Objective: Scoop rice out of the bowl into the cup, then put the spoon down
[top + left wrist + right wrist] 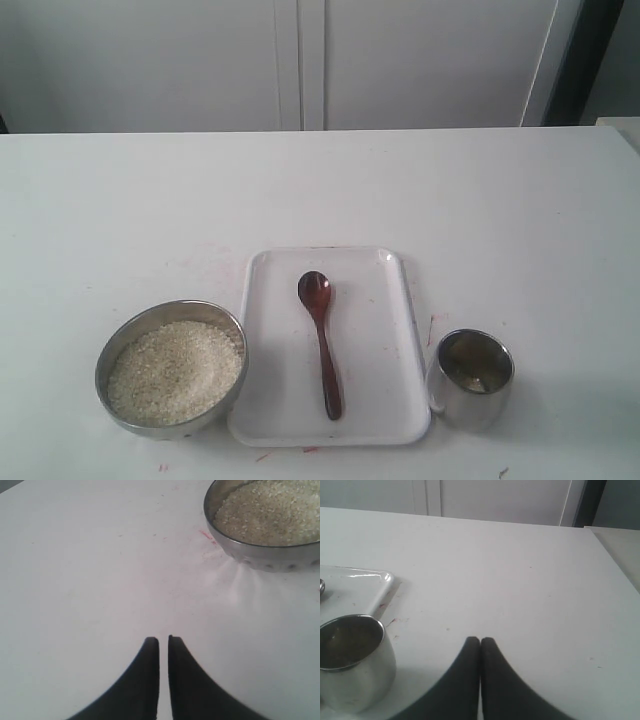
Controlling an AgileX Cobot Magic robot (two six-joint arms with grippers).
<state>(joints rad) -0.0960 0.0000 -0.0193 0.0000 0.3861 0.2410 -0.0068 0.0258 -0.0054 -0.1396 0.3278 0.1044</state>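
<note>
The steel bowl sits at the front left of the table, heaped with off-white rice. A reddish-brown wooden spoon lies on the white tray, its handle pointing to the front. At the front right stands the small steel cup. Neither gripper shows in the exterior view. My left gripper hovers over bare table, a hair's gap between its fingers and nothing held, with the bowl and rice ahead of it. My right gripper is shut and empty beside the cup.
The tray lies between bowl and cup. White table stretches back to a pale wall with cabinet panels. Faint red marks dot the table near the tray's front edge. The table's right edge shows in the right wrist view.
</note>
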